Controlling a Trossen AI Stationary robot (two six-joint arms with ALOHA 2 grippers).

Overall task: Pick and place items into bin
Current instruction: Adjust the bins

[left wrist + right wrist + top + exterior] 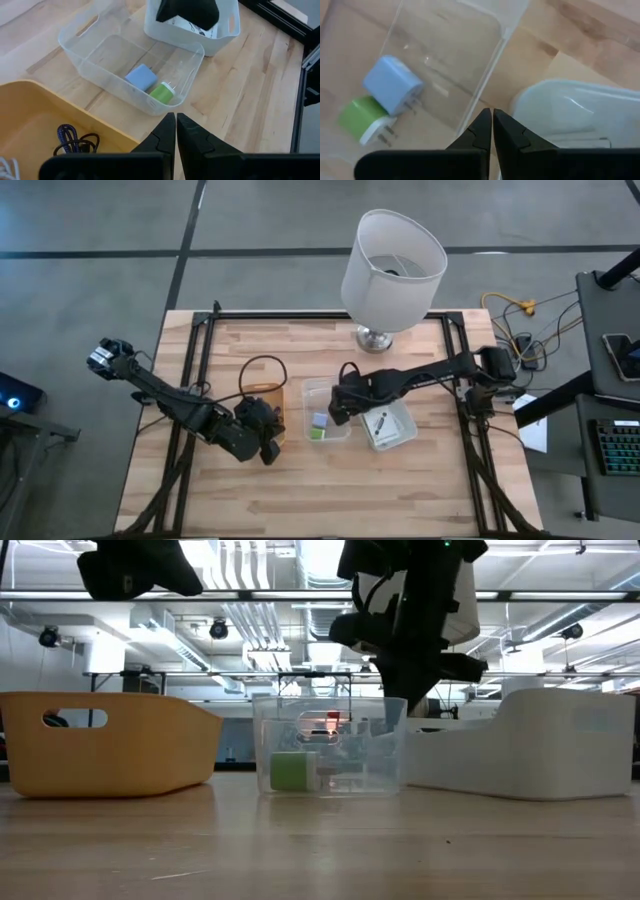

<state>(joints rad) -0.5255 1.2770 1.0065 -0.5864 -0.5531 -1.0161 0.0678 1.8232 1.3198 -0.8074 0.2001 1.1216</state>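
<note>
Three bins in a row on the wood; in the middle, the clear bin (pixel 326 409), see-through walls, open top; inside it a green block (pixel 162 93) and a lilac-blue block (pixel 141 77) lie touching, side by side near one end wall; the green one shows a white face with two metal prongs, lying on its side; the lilac one is squarish, also on its side, prongs visible from the right wrist view; on one side, the yellow bin (pixel 30 120) with a handle slot, holding a coiled dark cable (pixel 74 141); on the other, the white bin (pixel 390 425), holding a white card (pixel 381 423) printed with a black gadget, lying flat.
</note>
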